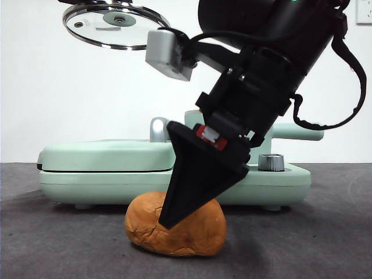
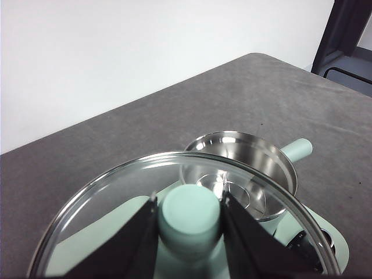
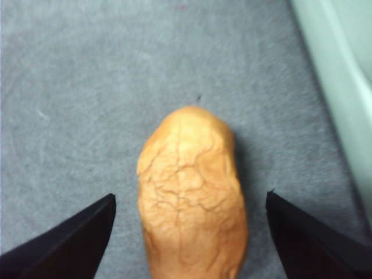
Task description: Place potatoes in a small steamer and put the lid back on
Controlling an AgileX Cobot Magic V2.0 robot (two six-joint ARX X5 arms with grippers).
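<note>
The right claw (image 3: 189, 232) hangs low over the grey desk (image 1: 325, 244) with its two black jaws spread wide, one on each side of the potato (image 3: 192, 197); in the right wrist view there is clear desk showing between each jaw tip and the cracked orange-brown skin, so nothing is gripped. In the front view the same claw comes down from the upper right as a big dark arm, its near jaw crossing in front of the potato (image 1: 177, 228), which lies on the desk just in front of the flat mint-green appliance (image 1: 104, 168). The left claw (image 2: 189, 224) is clenched on the mint-green knob (image 2: 189, 218) of the clear glass lid (image 2: 104, 203), one black jaw pressed to each side of the knob. In the front view that lid (image 1: 113, 26) is held high in the air at the upper left, tilted slightly, well above the appliance. Through and past the glass, the left wrist view shows the small steamer (image 2: 244, 157) standing uncovered on the right end of the appliance, its steel inside bare and shiny, its straight mint-green handle (image 2: 296, 149) pointing away from the lid. In the front view the steamer is mostly hidden behind the right arm; a strip of its left side shows beside the arm, and on the other side a bit of its body and its handle, above a small metal dial (image 1: 271, 162) on the appliance.
</note>
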